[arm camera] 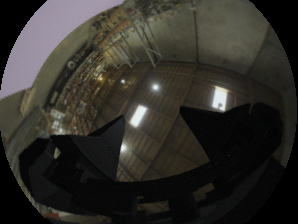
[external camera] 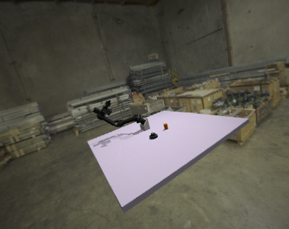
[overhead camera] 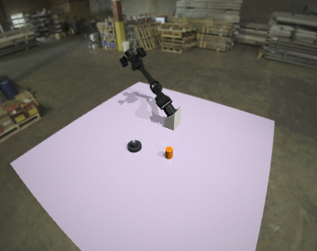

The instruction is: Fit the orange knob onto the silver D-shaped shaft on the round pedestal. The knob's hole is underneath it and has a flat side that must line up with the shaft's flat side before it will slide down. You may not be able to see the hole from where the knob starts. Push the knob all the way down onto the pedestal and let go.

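The orange knob (overhead camera: 169, 153) (external camera: 165, 126) stands upright on the table, to the right of the pedestal in the top and exterior views. Its underside is hidden. The round black pedestal (overhead camera: 135, 147) (external camera: 153, 136) lies on the table. The short silver shaft (overhead camera: 133, 141) stands up from its middle; its flat side is too small to make out. My gripper (overhead camera: 131, 56) (arm camera: 152, 113) is open and empty, raised high and far from both the knob and the pedestal. The wrist view shows neither of them between or beyond the fingers.
The arm's base sits by a pale upright block (overhead camera: 173, 120) (external camera: 145, 126), behind the pedestal and knob in the top view. The pale lilac table top (overhead camera: 157, 199) (external camera: 143, 163) has open edges. Pallets and stacked material stand on the floor beyond it.
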{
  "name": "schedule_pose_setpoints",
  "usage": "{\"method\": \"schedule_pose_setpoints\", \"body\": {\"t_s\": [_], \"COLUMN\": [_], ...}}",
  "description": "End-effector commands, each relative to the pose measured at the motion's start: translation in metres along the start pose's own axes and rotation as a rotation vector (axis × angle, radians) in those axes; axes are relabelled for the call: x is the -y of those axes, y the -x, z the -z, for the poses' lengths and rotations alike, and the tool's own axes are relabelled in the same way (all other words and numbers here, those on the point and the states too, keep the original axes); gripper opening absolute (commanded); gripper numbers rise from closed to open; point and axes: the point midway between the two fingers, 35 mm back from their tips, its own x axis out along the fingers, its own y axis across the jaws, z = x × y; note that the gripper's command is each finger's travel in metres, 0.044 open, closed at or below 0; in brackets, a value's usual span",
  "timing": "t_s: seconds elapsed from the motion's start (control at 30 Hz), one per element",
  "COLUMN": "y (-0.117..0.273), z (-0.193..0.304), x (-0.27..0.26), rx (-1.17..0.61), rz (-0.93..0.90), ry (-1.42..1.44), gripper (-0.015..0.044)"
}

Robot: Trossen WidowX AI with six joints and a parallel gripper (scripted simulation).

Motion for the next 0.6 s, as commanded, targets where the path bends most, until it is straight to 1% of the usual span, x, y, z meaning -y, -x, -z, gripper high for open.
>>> {"method": "schedule_pose_setpoints", "body": {"t_s": [0.0,0.03,0.13,0.3,0.37,0.43,0.57], "y": [0.0,-0.001,-0.022,-0.095,-0.11,-0.131,-0.168], "z": [0.0,0.0,-0.002,-0.019,-0.025,-0.037,-0.056], "x": [0.0,0.0,-0.003,-0.013,-0.016,-0.027,-0.034], "rx": [0.0,0.004,0.058,0.246,0.289,0.367,0.486], "rz": [0.0,0.0,0.003,0.052,0.052,0.0,0.065], "ry": [0.0,0.005,0.085,0.37,0.409,0.408,0.581], "gripper": [0.0426,0.044,0.044,0.044,0.044,0.044,0.044]}}
